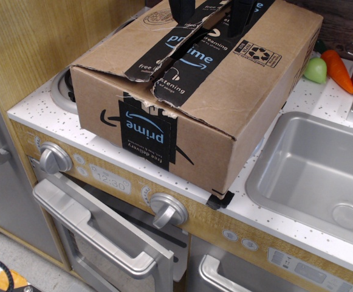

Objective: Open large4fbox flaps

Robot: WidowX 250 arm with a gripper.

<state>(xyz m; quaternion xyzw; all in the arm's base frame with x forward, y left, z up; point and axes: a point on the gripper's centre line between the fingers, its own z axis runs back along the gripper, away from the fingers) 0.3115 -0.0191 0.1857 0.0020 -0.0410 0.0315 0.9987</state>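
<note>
The large4fbox (225, 115), a brown cardboard box with black "prime" tape, sits on the toy kitchen counter over the stove top. Its flaps (121, 52) are down. The tape along the centre seam (185, 52) is torn, and the left flap's near edge stands slightly raised. My gripper (211, 15) is at the top edge of the view, above the far part of the seam. Its two dark fingers (181, 7) stand apart, one on each side of the seam, with nothing clearly clamped. Whether the tips touch the flaps I cannot tell.
A grey sink (310, 164) lies right of the box. A toy carrot (337, 70) and a green toy (315, 70) lie behind it. Oven knobs (54, 159) and a handle (91, 228) are on the front. A wooden wall (30, 36) stands at the left.
</note>
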